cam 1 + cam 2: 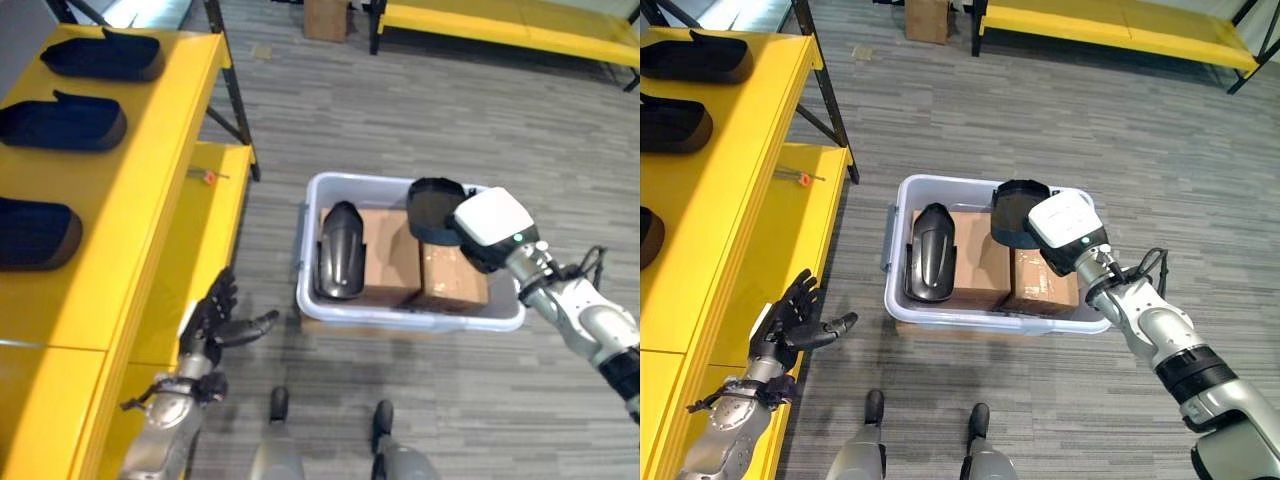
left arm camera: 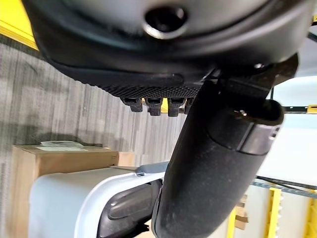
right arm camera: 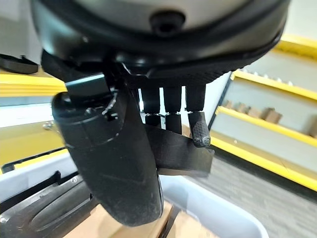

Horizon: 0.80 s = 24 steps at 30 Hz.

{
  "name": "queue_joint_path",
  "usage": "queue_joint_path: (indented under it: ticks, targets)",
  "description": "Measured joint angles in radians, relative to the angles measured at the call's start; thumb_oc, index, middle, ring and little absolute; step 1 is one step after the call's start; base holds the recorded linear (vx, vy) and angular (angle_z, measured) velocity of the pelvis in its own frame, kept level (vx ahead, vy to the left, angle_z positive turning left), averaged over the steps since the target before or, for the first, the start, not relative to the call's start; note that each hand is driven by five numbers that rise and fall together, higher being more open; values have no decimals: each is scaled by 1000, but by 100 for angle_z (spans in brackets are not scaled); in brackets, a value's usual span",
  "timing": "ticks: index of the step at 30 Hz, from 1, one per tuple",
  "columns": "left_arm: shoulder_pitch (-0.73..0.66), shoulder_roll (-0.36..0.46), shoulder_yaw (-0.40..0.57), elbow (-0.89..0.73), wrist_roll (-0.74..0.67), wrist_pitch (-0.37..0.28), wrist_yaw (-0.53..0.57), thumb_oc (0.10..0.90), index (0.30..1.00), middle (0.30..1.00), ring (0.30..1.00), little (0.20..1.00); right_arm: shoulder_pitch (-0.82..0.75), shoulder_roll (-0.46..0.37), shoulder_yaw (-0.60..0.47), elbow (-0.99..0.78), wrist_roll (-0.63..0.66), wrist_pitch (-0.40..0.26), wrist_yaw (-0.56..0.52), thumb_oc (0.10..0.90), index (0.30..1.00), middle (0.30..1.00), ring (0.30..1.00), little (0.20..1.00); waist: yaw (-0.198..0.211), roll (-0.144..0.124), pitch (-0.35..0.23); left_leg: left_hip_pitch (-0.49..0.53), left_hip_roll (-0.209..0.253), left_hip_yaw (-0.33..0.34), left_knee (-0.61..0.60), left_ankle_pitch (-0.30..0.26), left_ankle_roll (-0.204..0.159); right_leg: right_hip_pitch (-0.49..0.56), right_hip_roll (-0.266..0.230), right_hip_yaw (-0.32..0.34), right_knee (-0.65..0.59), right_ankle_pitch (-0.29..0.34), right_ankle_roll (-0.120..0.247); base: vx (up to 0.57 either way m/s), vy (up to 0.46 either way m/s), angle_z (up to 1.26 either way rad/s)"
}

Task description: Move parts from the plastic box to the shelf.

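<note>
Black part [image 1: 1018,214] pinched in right robot hand [image 1: 1065,232] above plastic box [image 1: 940,318]

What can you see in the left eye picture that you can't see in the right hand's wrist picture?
The left eye view alone shows the open left hand beside the yellow shelf, three black parts already on that shelf, and the whole plastic box from above. The right wrist view alone shows, up close, the right hand with fingers curled round the edge of a black part. Both show that part, the box rim, the second black part lying inside, and the cardboard under it.
</note>
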<state>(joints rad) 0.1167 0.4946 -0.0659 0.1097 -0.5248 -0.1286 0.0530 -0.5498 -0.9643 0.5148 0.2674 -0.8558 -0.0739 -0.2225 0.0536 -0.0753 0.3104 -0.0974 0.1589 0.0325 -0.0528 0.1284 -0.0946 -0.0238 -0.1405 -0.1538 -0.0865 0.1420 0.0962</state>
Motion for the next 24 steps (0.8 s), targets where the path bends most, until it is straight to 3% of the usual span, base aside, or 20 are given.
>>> queue_joint_path:
  ticks: [9, 15, 17, 20, 21, 22, 24]
  targets:
    - [67, -10, 26, -1, 32, 20, 2, 900, 1000, 1000, 1000, 1000, 62, -11, -61, -111, -7, -25, 1, 400, 300, 300, 300, 300, -1, 8, -43, 54, 26, 13, -25, 3, -6, 34, 25, 5, 0, -11, -10, -9, -63, -5]
    - [68, -44, 33, -2, 33, 20, 11, 900, 1000, 1000, 1000, 1000, 61, -10, -60, -116, -6, -36, 5, 400, 300, 300, 300, 300, 6, 22, -55, 58, 53, -17, -22, 12, -23, 59, 55, -27, 7, -22, -25, -84, -159, 15]
    - [67, -46, 31, -2, 33, 20, 25, 900, 1000, 1000, 1000, 1000, 56, -5, -56, -117, -6, -38, 5, 400, 300, 300, 300, 300, 6, 30, -57, 44, 79, -46, -15, 19, -38, 40, 81, -54, 57, -54, -40, -109, -196, 24]
    - [95, -48, 40, -3, 33, 20, 52, 900, 1000, 1000, 1000, 1000, -23, 1, 17, -117, -5, -52, 5, 400, 300, 300, 300, 300, 35, 48, -62, 29, 141, -63, -7, 19, -38, -5, 141, -77, 142, -104, -79, -157, -297, 1]
    - [102, -51, 37, -3, 33, 20, 54, 900, 1000, 1000, 1000, 1000, -57, 8, 36, -117, -5, -55, 4, 400, 300, 300, 300, 300, 62, 59, -62, 24, 174, -66, -8, 23, -30, -32, 165, -83, 191, -132, -102, -185, -284, 23]
    - [104, -53, 29, 2, 32, 20, 54, 900, 1000, 1000, 1000, 1000, -78, 2, 47, -117, -5, -54, 2, 400, 300, 300, 300, 300, 63, 67, -60, -14, 171, -75, 16, 72, -36, -54, 168, -117, 235, -160, -114, -190, -228, 69]
    - [68, -62, -3, 9, 32, 21, 55, 900, 1000, 1000, 1000, 1000, -86, -41, 47, -116, -5, -47, -2, 400, 300, 300, 300, 300, 56, 75, -60, -83, 147, -9, 25, 184, -45, -101, 133, -180, 307, -221, -135, -96, -109, 111]
